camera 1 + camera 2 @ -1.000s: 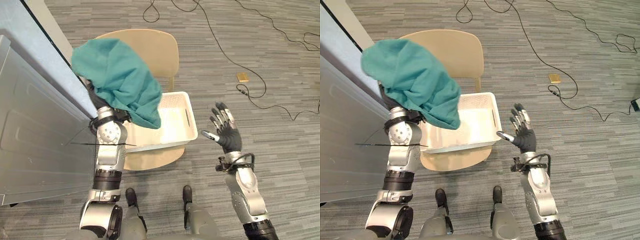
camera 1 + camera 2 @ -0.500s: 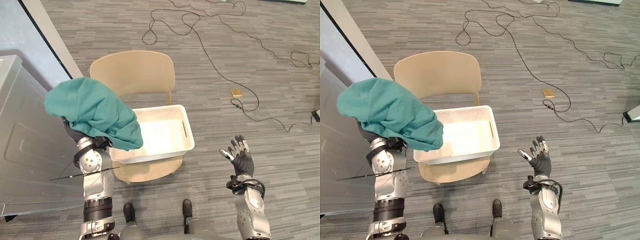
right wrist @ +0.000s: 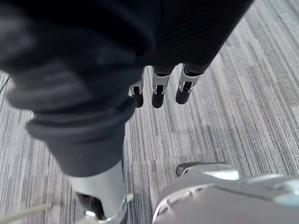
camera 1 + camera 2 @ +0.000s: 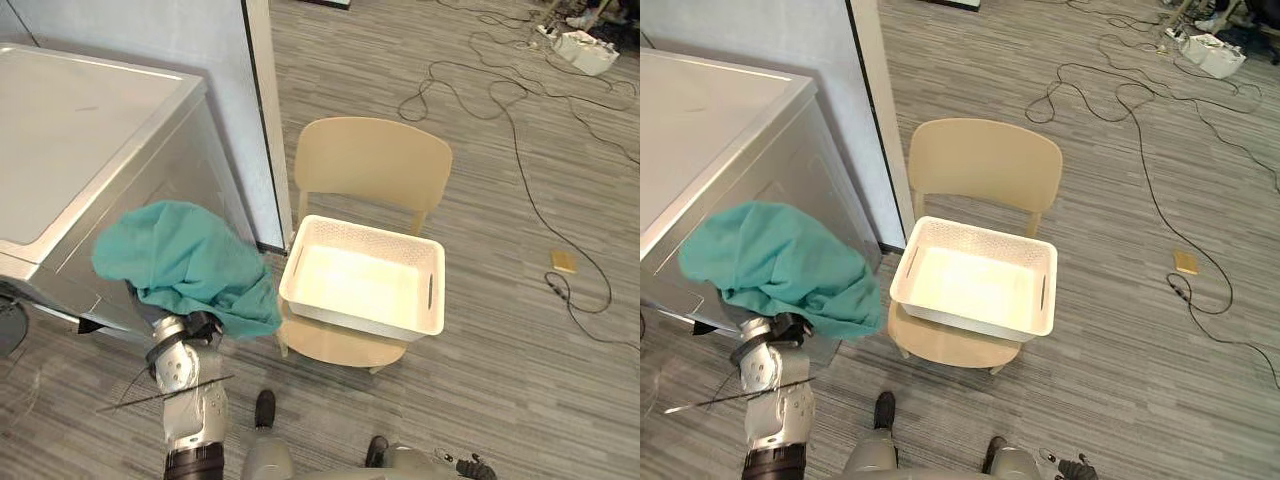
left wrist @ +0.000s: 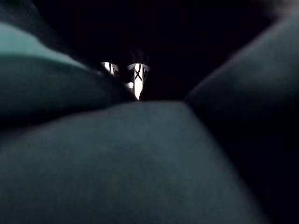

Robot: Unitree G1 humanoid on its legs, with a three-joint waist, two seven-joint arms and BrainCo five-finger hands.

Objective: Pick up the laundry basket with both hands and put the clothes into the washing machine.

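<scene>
The teal cloth drapes right over my left hand (its grip I cannot tell), held up in front of the washing machine. The white basket sits on the chair. My right hand hangs floorward, fingers straight, slightly apart.

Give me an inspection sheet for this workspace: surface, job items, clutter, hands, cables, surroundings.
Surface: grey striped floor; a tan chair stands on it.
Job's things: white laundry basket on the chair seat, empty; teal cloth draped over the left hand, in front of the silver washing machine.
Clutter: small tan object on the floor.
Hands: left hidden under the cloth; right hand hangs over the floor, fingers straight, holding nothing.
Cables: black cables trail across the floor right of the chair.
Surroundings: pale wall panel behind the machine.
</scene>
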